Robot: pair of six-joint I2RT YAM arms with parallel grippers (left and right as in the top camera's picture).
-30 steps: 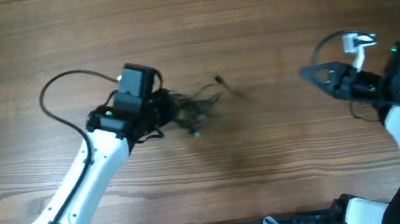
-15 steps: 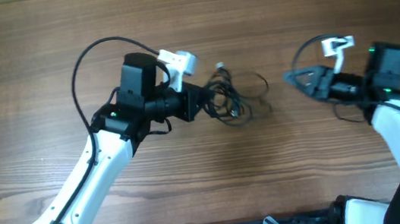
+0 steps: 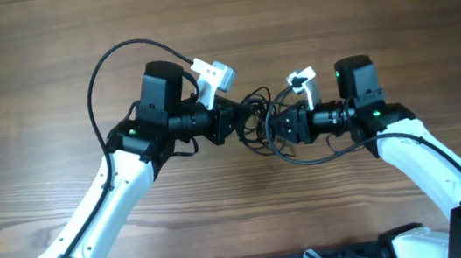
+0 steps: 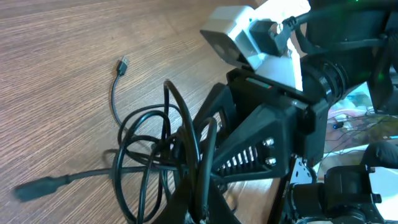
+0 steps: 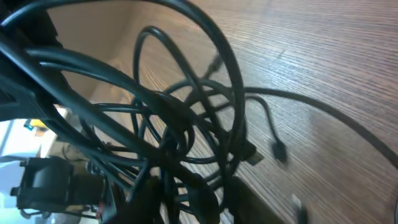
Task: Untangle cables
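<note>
Above a brown wood-grain table (image 3: 357, 8), a tangle of thin black cables (image 3: 257, 119) hangs strung between the two robot hands. The left gripper (image 3: 229, 120) is pinched tight on several cords at its fingertips, and loops fan out just beyond them. One loose strand trails to a small metal-tipped plug (image 4: 124, 64) in the air above the wood, well clear of the fingers. The right gripper (image 3: 287, 127) pushes into the far side of the same bunch, with cords crossing right in front of its fingers. Whether those fingers have hold of a strand cannot be told. The work appears to be at the pulling-apart stage, with the knot not yet loosened. Next, the right gripper would likely need a firm pinch on a single loop, then a steady draw away from the left fingers.
</note>
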